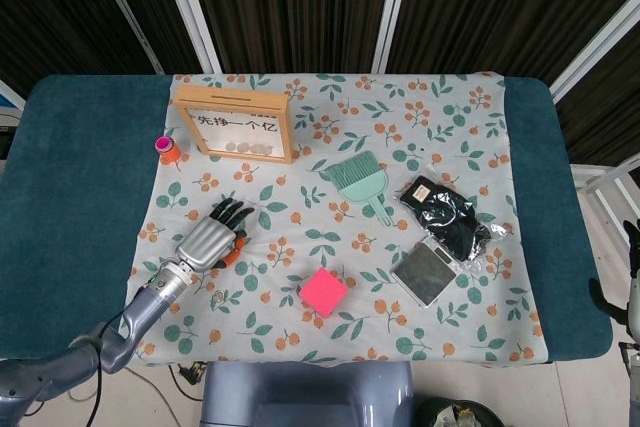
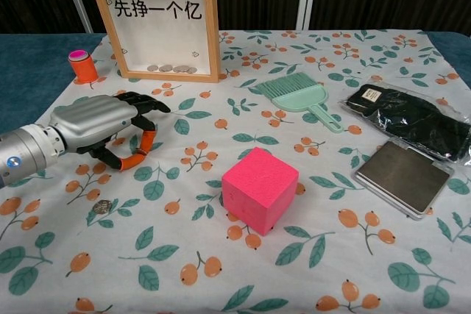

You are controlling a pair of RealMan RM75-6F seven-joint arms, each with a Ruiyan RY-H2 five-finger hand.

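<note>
My left hand (image 1: 212, 237) (image 2: 96, 119) lies low over the flowered cloth (image 1: 330, 237) at the left, palm down, fingers curled. Its orange-tipped thumb and forefinger meet in a pinch just above the cloth, seemingly on a small coin that is hidden between the tips. Another coin (image 2: 102, 207) lies flat on the cloth just in front of the hand. A wooden-framed money box (image 1: 236, 127) (image 2: 158, 20) with several coins inside stands behind the hand. My right hand shows at the right edge of the head view.
A pink cube (image 1: 323, 291) (image 2: 260, 189) sits front centre. An orange cylinder with a pink cap (image 1: 167, 148) (image 2: 83, 65) stands left of the box. A green brush (image 2: 298, 97), a black bag (image 2: 408, 119) and a flat grey case (image 2: 403, 176) lie to the right.
</note>
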